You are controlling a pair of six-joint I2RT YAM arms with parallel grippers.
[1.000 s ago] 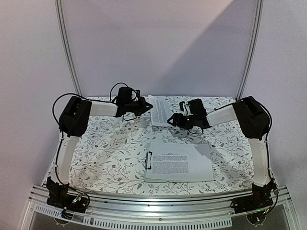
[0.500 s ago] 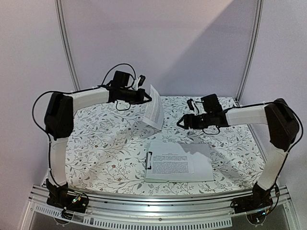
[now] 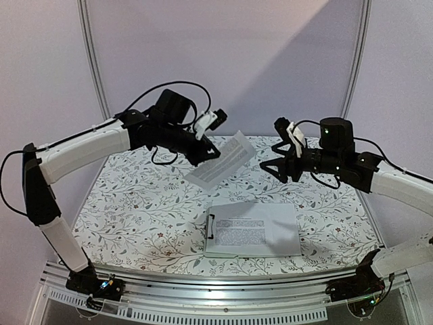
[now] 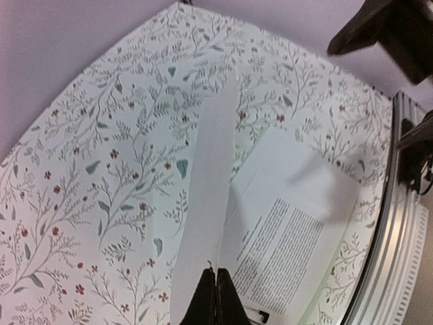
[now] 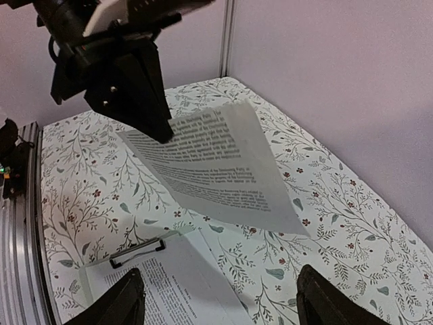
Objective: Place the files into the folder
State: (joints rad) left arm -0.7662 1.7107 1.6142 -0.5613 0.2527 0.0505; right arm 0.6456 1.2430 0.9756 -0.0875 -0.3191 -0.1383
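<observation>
- The loose sheet hangs in the air above the back half of the tabletop, beyond the folder, clamped at one edge by my left pincer.
- From above, its long axis runs from lower left to upper right, and it is tilted.
- My left wrist view shows that sheet almost edge-on, a narrow white strip leading away from the closed fingertips. My right wrist view shows its printed face, sloping down to the right.
- My right pincer stands wide and holds nothing, near the sheet's right end but apart from it.
- The folder lies flat near the front edge, long axis left to right, clip at its left short edge, with a printed page lying on it.
- Open flowered cloth spreads left of the folder.
</observation>
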